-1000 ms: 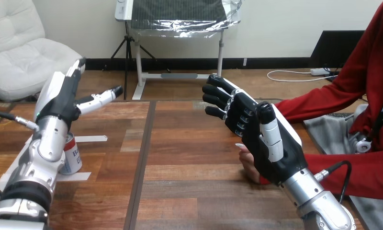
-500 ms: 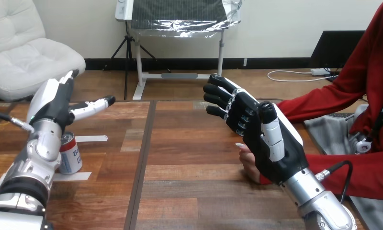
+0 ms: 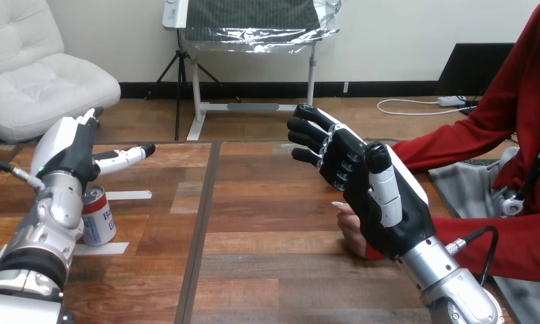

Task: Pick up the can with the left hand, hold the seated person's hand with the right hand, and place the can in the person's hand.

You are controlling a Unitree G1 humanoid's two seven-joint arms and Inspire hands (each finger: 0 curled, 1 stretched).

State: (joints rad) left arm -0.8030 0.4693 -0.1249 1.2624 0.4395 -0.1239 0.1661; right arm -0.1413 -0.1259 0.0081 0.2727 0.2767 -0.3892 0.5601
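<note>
- The left hand [image 3: 65,152] is wide open and empty. Its fingers are straight, one white-shelled finger reaches toward 3 o'clock, and it hangs clear of the table [image 3: 267,236].
- The can [image 3: 102,219] stands at about 5 o'clock from that hand, close beneath it and apart from the fingers. The silver left forearm [image 3: 51,226] crosses in front of its left side; I cannot tell whether the two touch.
- The can's long axis is upright, so the grasp likely calls for the hand to drop and wrap the round side. The left hand is much the nearer; the right is well apart, across the table.
- The can is a smooth metal cylinder with a silver rim and a red, white and blue label. It sits by white tape strips [image 3: 129,196] on the plank-grained wooden top.
- The right hand [image 3: 362,182] is spread open, its fingers pointing to 11 o'clock, holding nothing.
- The person's hand [image 3: 348,226] lies on the table at about 7 o'clock from it, mostly hidden behind the black palm; contact cannot be told.
</note>
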